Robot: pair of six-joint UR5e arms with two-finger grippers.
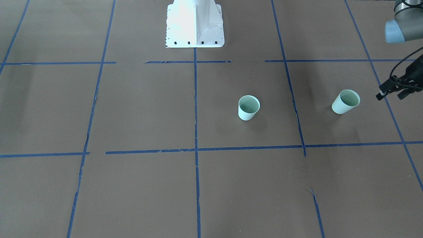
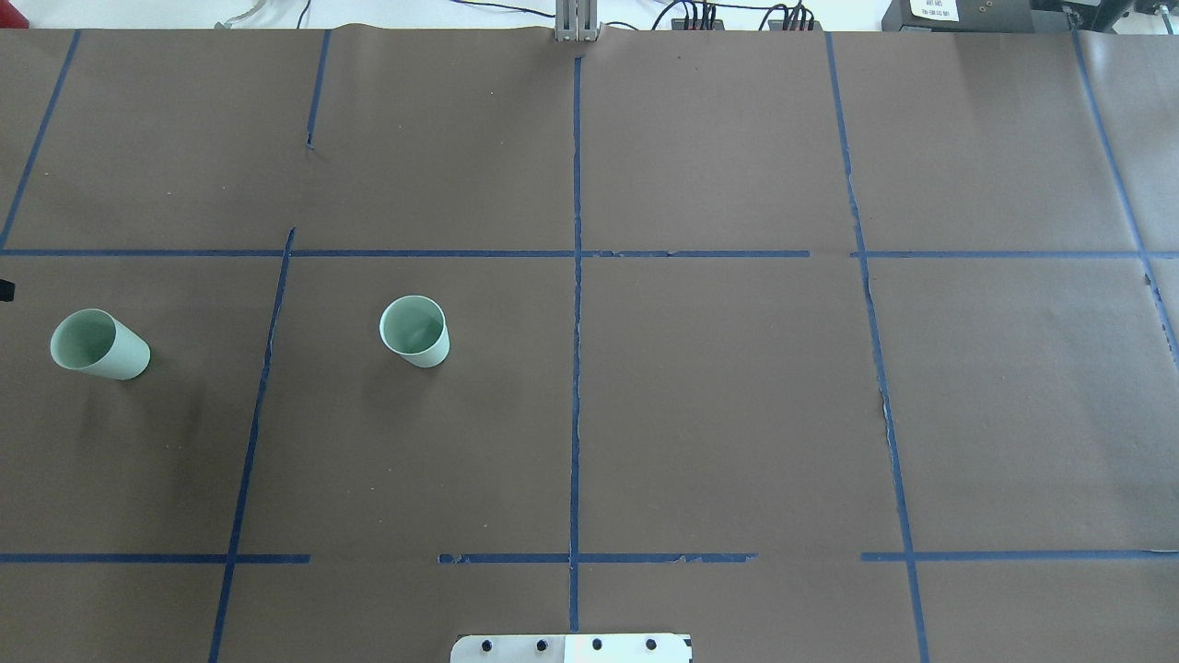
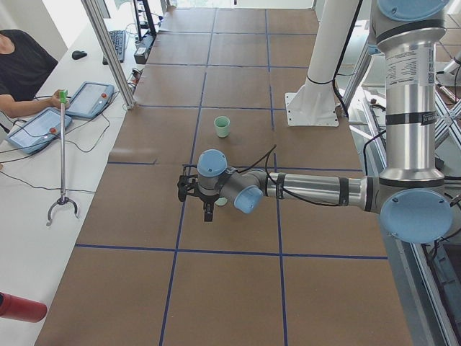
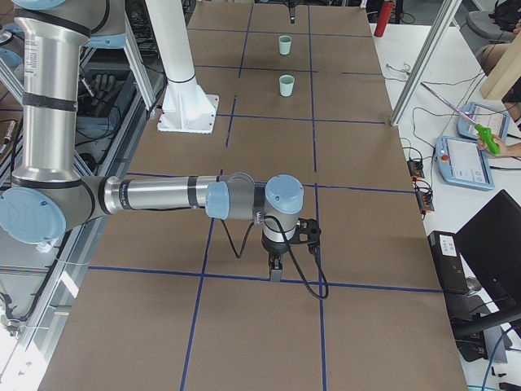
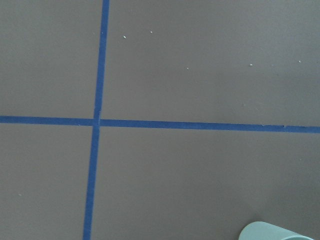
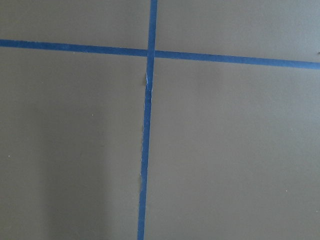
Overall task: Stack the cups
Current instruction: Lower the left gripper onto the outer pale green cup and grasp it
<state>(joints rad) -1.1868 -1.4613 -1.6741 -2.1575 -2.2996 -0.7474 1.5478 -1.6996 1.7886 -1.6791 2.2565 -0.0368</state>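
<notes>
Mint-green and plain, the two cups stood upright and mouth-up on the brown counter [image 2: 718,414], both on the robot's left half. The outer cup [image 1: 345,101] sat near the counter's left end. The inner cup [image 1: 248,107] sat well apart from it, toward the centre line. The left pincer [image 1: 390,96] hung near the outer cup, on its outboard side. Its dark fingers were spread and nothing was between them. From there the outer cup lay inward, toward the middle, with its axis vertical, so I judged a reach from the side or over the rim would meet it first. The right pincer [image 4: 275,273] pointed down over the far half, well away from both cups. It was released, not clenched. The left arm was plainly nearer.
</notes>
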